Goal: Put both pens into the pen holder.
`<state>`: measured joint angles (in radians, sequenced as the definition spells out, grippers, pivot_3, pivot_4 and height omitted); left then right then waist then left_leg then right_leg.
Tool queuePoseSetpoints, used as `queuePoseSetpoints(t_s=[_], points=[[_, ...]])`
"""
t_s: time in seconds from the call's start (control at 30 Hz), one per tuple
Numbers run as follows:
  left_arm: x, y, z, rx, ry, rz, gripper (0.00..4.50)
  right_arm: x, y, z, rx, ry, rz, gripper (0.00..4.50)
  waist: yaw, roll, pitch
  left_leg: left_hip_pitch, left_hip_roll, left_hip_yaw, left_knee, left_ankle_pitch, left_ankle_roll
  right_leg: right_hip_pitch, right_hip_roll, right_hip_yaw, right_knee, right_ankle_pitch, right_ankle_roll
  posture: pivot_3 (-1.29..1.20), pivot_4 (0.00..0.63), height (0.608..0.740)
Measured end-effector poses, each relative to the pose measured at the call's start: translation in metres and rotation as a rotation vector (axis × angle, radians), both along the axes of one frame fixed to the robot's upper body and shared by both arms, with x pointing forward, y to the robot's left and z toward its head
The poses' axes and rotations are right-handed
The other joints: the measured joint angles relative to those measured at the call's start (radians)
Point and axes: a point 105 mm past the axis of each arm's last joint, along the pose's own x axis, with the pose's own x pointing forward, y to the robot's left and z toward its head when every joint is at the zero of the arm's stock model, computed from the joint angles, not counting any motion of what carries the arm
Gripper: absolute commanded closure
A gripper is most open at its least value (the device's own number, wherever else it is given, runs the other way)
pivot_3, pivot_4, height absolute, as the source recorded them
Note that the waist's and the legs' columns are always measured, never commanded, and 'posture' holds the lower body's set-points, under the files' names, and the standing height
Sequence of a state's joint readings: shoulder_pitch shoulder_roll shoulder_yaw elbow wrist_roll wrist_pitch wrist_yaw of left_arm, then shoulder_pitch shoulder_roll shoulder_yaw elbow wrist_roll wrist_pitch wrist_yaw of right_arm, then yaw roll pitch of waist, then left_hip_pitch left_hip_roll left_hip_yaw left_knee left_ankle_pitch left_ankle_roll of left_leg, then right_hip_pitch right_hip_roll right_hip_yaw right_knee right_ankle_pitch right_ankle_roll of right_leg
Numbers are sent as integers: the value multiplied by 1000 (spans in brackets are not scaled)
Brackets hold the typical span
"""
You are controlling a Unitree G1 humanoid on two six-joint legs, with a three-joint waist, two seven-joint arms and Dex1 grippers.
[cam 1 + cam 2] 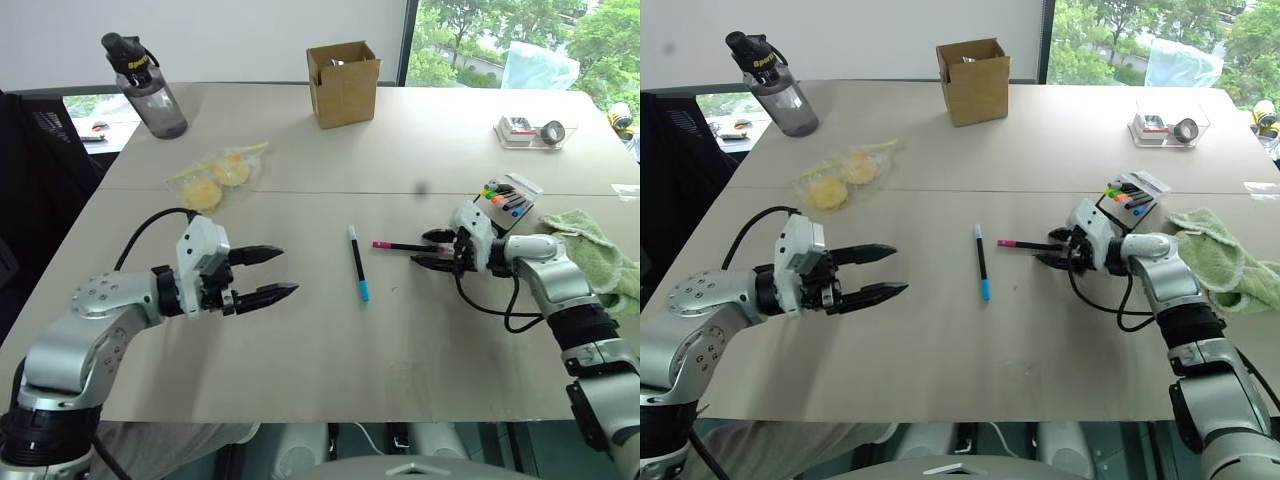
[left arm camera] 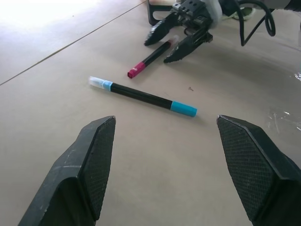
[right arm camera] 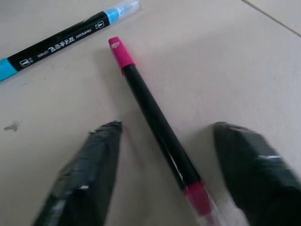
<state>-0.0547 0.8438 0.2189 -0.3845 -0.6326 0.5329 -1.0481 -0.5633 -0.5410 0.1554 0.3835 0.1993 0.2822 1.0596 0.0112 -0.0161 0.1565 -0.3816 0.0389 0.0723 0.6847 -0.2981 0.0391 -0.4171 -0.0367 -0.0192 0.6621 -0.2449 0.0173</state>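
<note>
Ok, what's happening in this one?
The right gripper sits at the pink pen on the table, jaws astride its barrel with gaps either side, not gripping. The blue pen lies untouched nearby. The left gripper hovers open, empty. Neither pen is in the pen holder yet.

The pink pen's (image 3: 157, 127) near end leaves the right wrist view. Beside the pen holder (image 1: 505, 200), the green towel (image 1: 600, 255) is cut off.
</note>
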Motion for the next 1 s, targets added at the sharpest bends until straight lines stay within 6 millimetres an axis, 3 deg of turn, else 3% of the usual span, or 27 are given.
queuePoseSetpoints(t_s=[0.03, 0.13, 0.37, 0.53, 0.7, 0.77, 1.0], points=[[0, 0, 0, 0, 0, -1, 954, -2, 0, -1, 10, 12, 0, 2969, 0, 0, 0, 0, 0, 0, 0, 0, 0, 0, 0, 0, 0, 0, 0, 0, 150, 736], [-1, 0, 0, 0, 1, -8, 954, -8, -1, -4, 18, 26, 9, 4434, -2, 0, 0, 1, 0, 0, 0, 0, 0, 1, 0, 0, 1, 0, 0, 0, 150, 736], [6, -1, 6, -22, -12, -13, 954, -18, 4, -4, 36, 27, 27, 4472, -3, 0, 0, 1, 0, 0, 0, 0, 0, 1, 1, 0, 0, 0, 0, 0, 150, 736], [26, -8, 19, -278, 34, 76, 954, -32, 27, 0, 196, 87, 30, 4472, -3, -1, 0, 0, 1, -1, 1, 0, 0, 1, 0, 0, 1, 0, 0, 0, 150, 736], [45, -28, 15, -486, 200, 159, 954, -38, 48, 41, 376, 30, 28, 4472, -8, -1, 1, 0, 0, -2, 1, 0, 0, 1, -1, -1, 1, 1, 1, 0, 150, 736], [50, -48, 16, -602, 268, 144, 954, -43, 62, 61, 468, 5, 41, 4472, -6, -2, 1, 0, 0, -2, 2, 0, 0, 1, -1, -2, 1, 1, 1, 0, 150, 736], [61, -72, 29, -743, 321, 109, 954, -54, 79, 92, 627, 0, 63, 4472, -9, -2, 1, 0, -1, -2, 1, 0, 0, 1, 0, -2, 1, 1, 0, 0, 150, 736]])
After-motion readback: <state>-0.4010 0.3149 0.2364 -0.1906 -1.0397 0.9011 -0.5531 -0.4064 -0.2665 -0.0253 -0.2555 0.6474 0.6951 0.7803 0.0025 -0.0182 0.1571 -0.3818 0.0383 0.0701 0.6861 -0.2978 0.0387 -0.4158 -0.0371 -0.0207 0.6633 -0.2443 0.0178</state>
